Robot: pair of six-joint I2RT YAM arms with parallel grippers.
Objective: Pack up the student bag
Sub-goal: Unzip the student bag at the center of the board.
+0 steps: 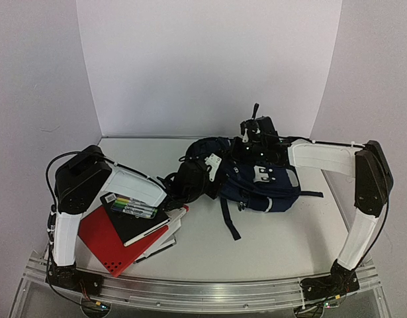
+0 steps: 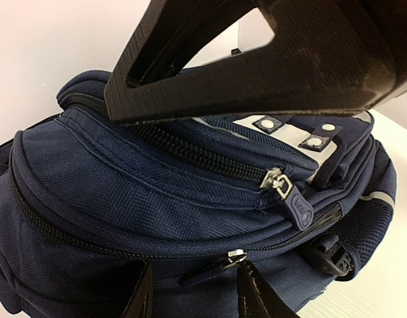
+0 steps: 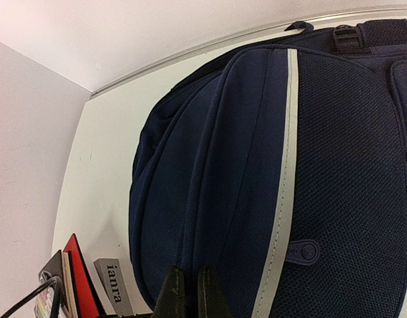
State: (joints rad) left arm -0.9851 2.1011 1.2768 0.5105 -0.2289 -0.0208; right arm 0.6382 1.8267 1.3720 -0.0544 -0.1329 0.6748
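While a red notebook [image 1: 100, 242] and a black notebook [image 1: 134, 224] topped with markers [image 1: 134, 207] lie stacked at the near left corner of the surface [image 1: 269, 245], the student bag [image 1: 263, 185] lies toward the far edge, right of middle. The left gripper [image 2: 198, 288] is partly open, its fingers either side of a zip pull [image 2: 233, 258] on the bag. The right gripper [image 3: 191, 293] is closed against the bag's fabric. The bag's contents are hidden.

The table [image 1: 269, 252] lies bare in front of the bag [image 1: 256, 185], crossed only by one loose strap [image 1: 229, 222], while stacked books [image 1: 140, 226] block the near left and the wall [image 1: 210, 66] stands close behind.
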